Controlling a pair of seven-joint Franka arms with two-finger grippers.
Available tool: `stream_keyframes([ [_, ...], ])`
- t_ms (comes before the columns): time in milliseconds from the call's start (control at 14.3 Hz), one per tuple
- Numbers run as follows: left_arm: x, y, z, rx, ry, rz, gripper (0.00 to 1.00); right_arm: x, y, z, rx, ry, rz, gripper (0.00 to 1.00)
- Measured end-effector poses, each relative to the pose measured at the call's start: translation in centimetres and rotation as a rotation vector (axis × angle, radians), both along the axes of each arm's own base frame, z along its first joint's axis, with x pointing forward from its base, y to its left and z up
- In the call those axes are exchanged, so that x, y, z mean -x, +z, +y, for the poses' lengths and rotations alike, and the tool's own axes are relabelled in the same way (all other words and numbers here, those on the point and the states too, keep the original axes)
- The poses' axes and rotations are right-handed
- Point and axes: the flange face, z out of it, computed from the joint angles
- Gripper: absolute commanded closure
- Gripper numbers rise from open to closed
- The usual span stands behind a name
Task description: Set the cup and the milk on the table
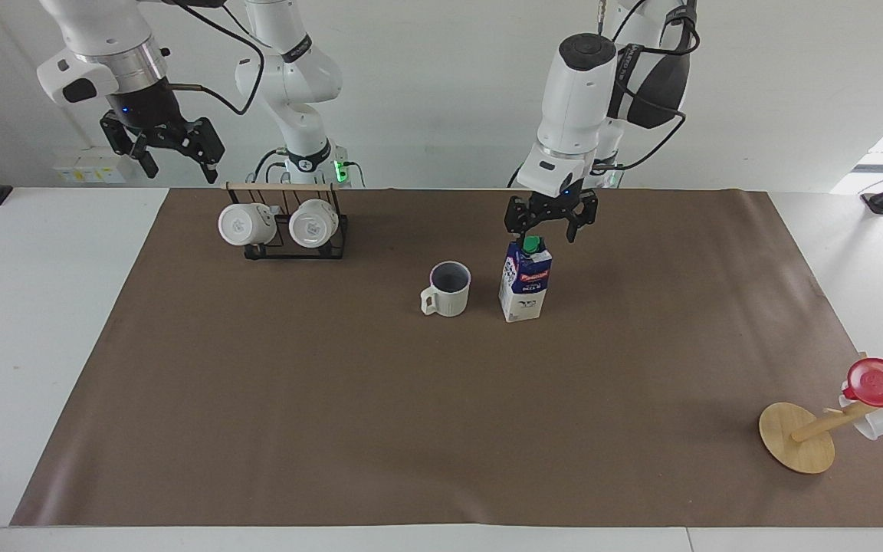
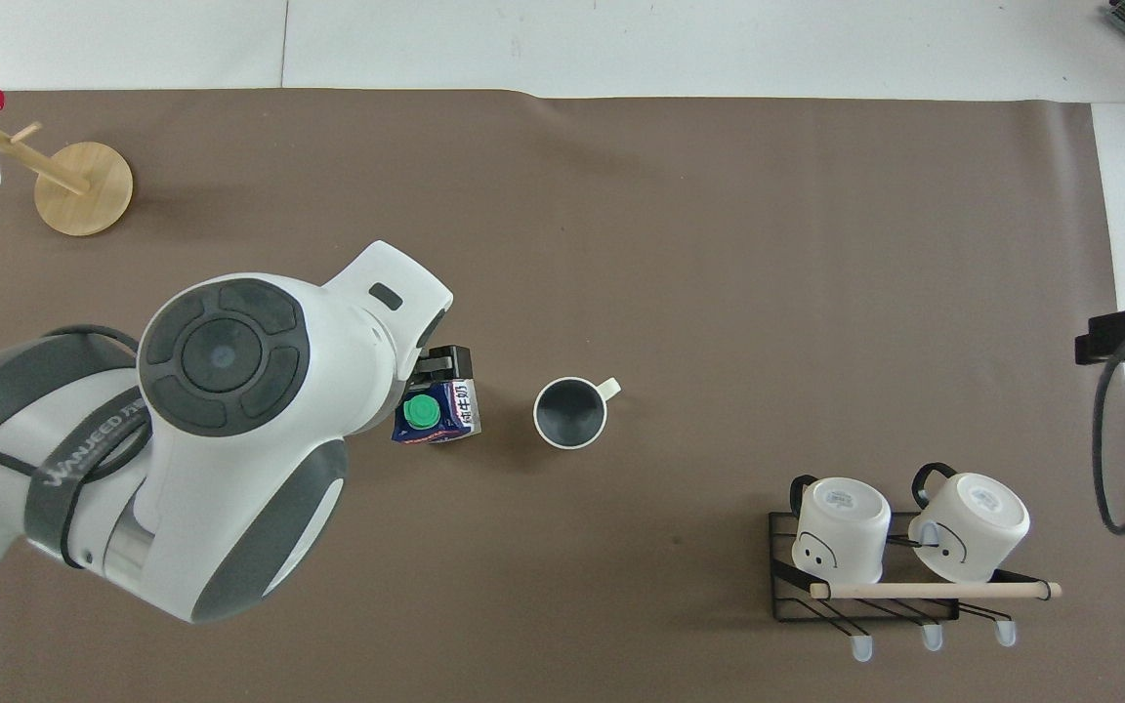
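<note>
The milk [image 1: 525, 285] [image 2: 440, 417], a white carton with a blue top and green cap, stands upright on the table's brown mat [image 1: 334, 399]. The cup [image 1: 448, 289] [image 2: 570, 413], cream with a dark inside, stands upright beside it toward the right arm's end, a small gap between them. My left gripper [image 1: 551, 228] hangs open just above the carton's cap, touching nothing. In the overhead view the left arm covers part of the carton. My right gripper [image 1: 164, 152] waits open, high over the table edge by the mug rack.
A black wire rack [image 1: 284, 230] [image 2: 899, 561] holding two white mugs stands nearer to the robots, toward the right arm's end. A wooden mug tree [image 1: 798, 437] [image 2: 84, 176] with a red cup [image 1: 882, 382] stands at the mat's corner, at the left arm's end.
</note>
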Motion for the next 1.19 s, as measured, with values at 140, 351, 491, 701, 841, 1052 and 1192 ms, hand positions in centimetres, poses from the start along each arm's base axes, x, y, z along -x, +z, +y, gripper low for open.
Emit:
stream_keyframes([
  [140, -0.8, 2.3, 2.4, -0.025, -0.033, 0.035, 0.00, 0.0, 0.0, 0.0, 0.000, 0.000, 0.000, 0.00],
  [351, -2.3, 6.2, 8.2, -0.039, -0.072, 0.051, 0.00, 0.0, 0.0, 0.0, 0.000, 0.000, 0.000, 0.00],
  [491, -3.0, 8.1, 13.2, -0.042, -0.096, 0.052, 0.00, 0.0, 0.0, 0.0, 0.000, 0.000, 0.000, 0.00],
  [701, -3.1, 9.7, 19.3, -0.049, -0.119, 0.070, 0.00, 0.0, 0.0, 0.0, 0.000, 0.000, 0.000, 0.00],
  [841, -2.8, 10.6, 21.1, -0.051, -0.141, 0.079, 0.00, 0.0, 0.0, 0.0, 0.000, 0.000, 0.000, 0.00],
  [1052, -2.9, 11.1, 22.5, -0.051, -0.148, 0.082, 0.00, 0.0, 0.0, 0.0, 0.000, 0.000, 0.000, 0.00],
  [1192, -2.9, 11.1, 22.7, -0.050, -0.145, 0.082, 0.00, 0.0, 0.0, 0.0, 0.000, 0.000, 0.000, 0.00],
])
